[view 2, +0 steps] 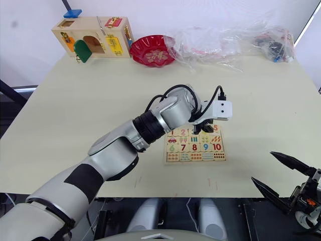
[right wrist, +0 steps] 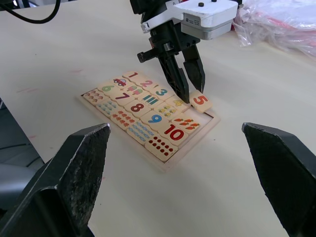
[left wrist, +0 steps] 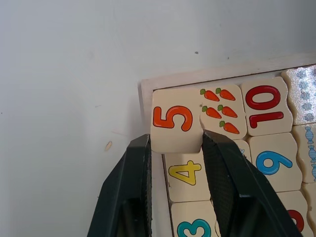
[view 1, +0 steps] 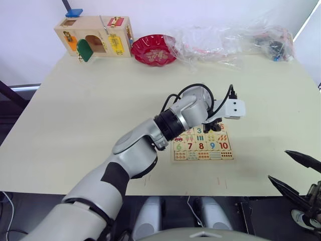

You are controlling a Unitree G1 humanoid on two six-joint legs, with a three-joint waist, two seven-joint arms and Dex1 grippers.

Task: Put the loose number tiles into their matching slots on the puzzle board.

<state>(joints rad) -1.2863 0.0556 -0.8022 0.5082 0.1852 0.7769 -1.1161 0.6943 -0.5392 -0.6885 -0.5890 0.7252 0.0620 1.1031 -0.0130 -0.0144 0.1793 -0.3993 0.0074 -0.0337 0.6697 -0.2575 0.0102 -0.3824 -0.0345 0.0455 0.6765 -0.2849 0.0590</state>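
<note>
The puzzle board (view 1: 203, 159) lies on the table near its front edge, right of centre. My left gripper (right wrist: 187, 89) reaches down over the board's far right corner, shut on the orange number 5 tile (left wrist: 170, 121). That tile (right wrist: 200, 101) sits tilted over the corner slot, one edge up near the board's rim (left wrist: 145, 94). Tiles 4 (left wrist: 185, 173) and 3 (left wrist: 192, 229) lie flat in the same row, with 1 (right wrist: 132, 75) and 2 (right wrist: 146, 83) further along. My right gripper (view 1: 296, 173) hangs open above the table's front right corner, holding nothing.
A wooden latch box (view 1: 95, 35) with coloured doors stands at the back left. A red bowl (view 1: 154, 49) sits beside it, and crumpled clear plastic bags (view 1: 225, 42) spread along the back right. Bare tabletop (view 1: 90, 110) stretches left of the board.
</note>
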